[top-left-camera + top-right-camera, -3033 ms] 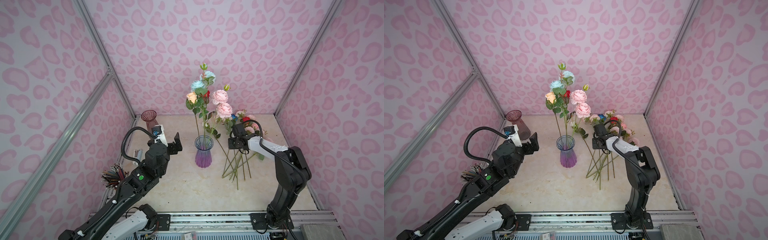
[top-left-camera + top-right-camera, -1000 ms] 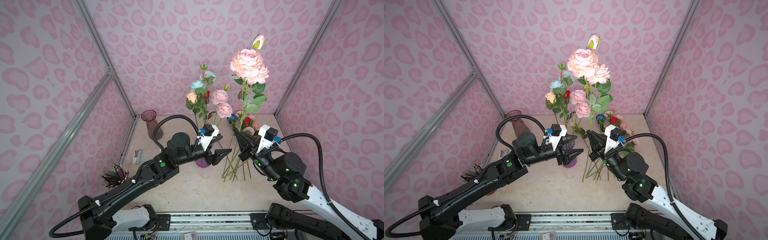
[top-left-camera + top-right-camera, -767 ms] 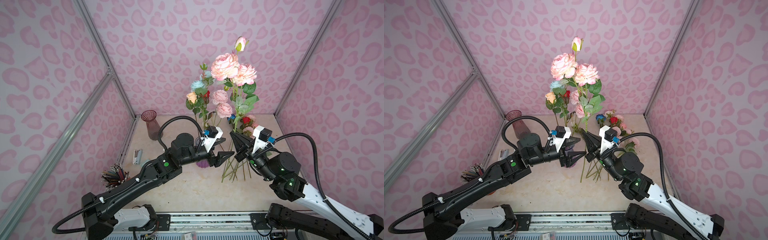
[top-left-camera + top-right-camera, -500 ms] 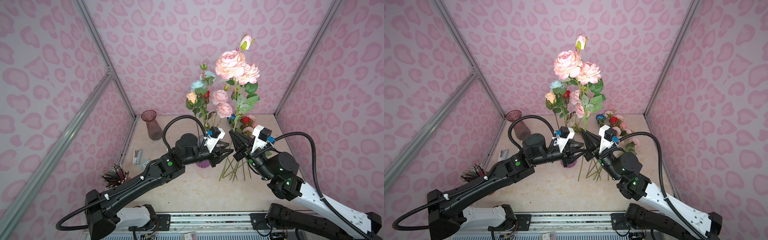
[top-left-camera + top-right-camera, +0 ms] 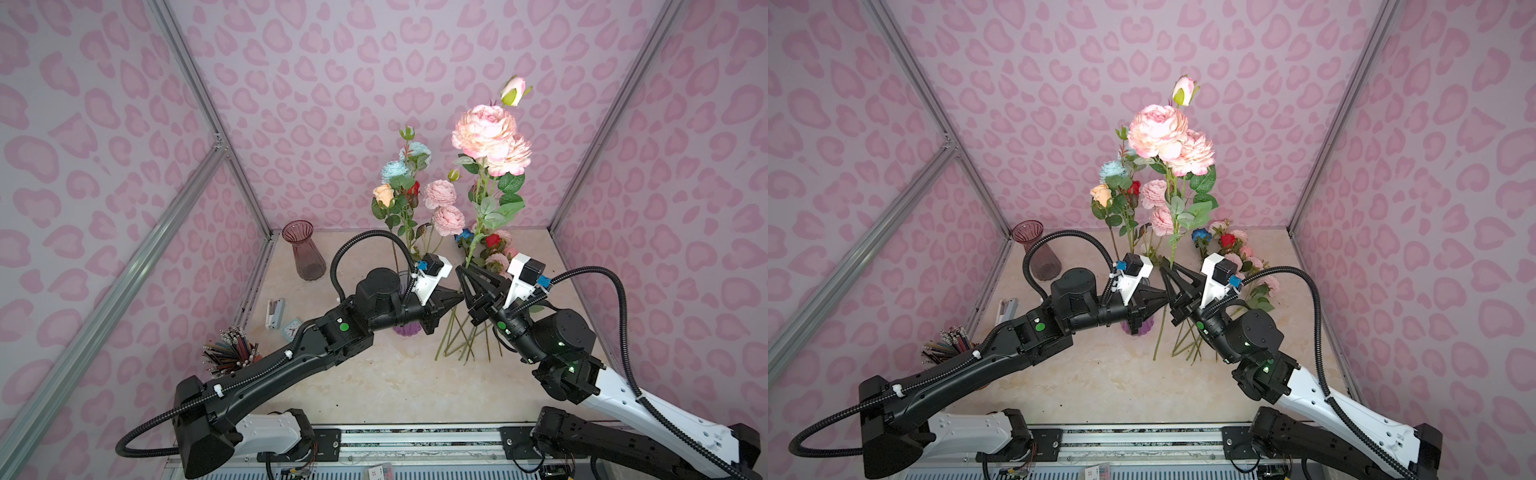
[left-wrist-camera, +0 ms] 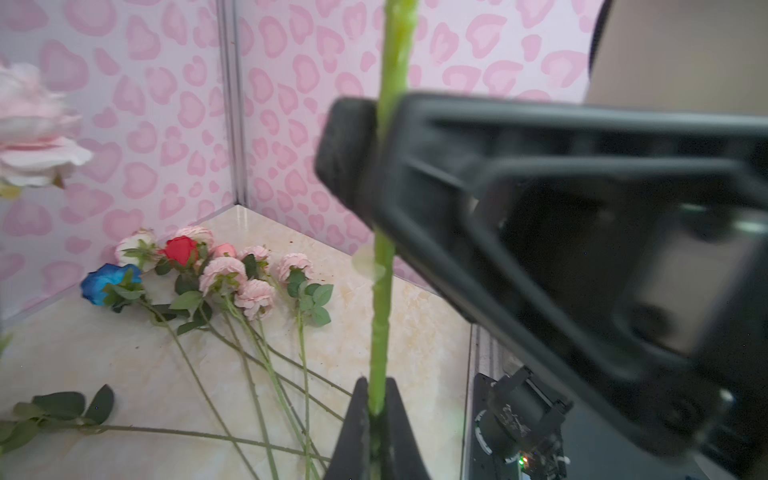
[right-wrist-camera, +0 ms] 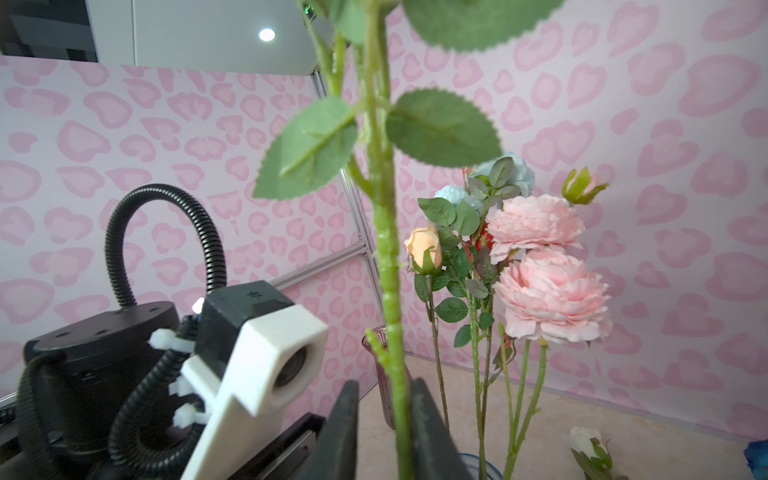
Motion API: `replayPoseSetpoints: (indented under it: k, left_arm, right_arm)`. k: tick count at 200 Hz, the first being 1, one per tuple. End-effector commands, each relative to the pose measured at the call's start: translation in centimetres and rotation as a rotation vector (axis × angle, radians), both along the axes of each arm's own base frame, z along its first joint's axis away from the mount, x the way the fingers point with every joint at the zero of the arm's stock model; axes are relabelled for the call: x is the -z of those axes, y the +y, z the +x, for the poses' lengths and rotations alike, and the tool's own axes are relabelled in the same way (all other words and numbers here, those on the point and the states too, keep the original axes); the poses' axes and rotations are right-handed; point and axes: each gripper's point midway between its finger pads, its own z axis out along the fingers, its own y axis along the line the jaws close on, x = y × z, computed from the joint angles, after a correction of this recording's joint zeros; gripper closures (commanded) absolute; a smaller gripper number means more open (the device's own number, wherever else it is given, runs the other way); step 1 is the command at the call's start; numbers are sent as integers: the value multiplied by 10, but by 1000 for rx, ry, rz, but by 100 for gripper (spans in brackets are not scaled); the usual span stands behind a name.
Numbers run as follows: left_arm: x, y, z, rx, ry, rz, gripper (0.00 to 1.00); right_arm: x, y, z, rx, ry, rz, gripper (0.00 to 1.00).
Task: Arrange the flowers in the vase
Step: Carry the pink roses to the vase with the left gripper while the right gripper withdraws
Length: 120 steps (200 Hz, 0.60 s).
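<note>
- The left gripper (image 6: pixel 376 399) is squeezing tight on the green stem of the tall pink flower (image 5: pixel 484 133). The right gripper (image 7: pixel 384 395) is sitting loose around the same stem, jaws a little apart.
- The flower is standing up in the air, just beside the purple vase (image 5: pixel 1136 328), not in it yet.
- With only one pinch holding it, the heavy top could be tipping or sliding.
- Its leaves could be catching on the flowers in the vase (image 5: pixel 440 193).
- The left arm (image 5: pixel 291 361) is hiding most of the vase, and more flowers (image 6: pixel 224 270) are lying on the table (image 5: pixel 374 382).

Tall pink peony (image 5: pixel 484 131) upright, vase (image 5: pixel 409 329) part-filled
</note>
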Motion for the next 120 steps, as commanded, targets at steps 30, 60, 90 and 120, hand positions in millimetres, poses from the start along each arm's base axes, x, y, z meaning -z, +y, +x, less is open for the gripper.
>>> replayPoseSetpoints:
  k: [30, 60, 90, 120]
  left_arm:
    - [-35, 53, 42, -359, -182, 25, 96]
    - [-71, 77, 61, -524, -328, 41, 96]
    - [-108, 93, 92, -671, -379, 37, 96]
    - [-109, 95, 123, -698, -332, -16, 96]
  right_arm:
    - [-10, -20, -12, 5, -11, 49, 58]
    - [7, -50, -3, 146, 37, 81, 60]
    - [31, -63, 3, 214, 92, 71, 61]
    - [42, -73, 6, 265, 128, 52, 61]
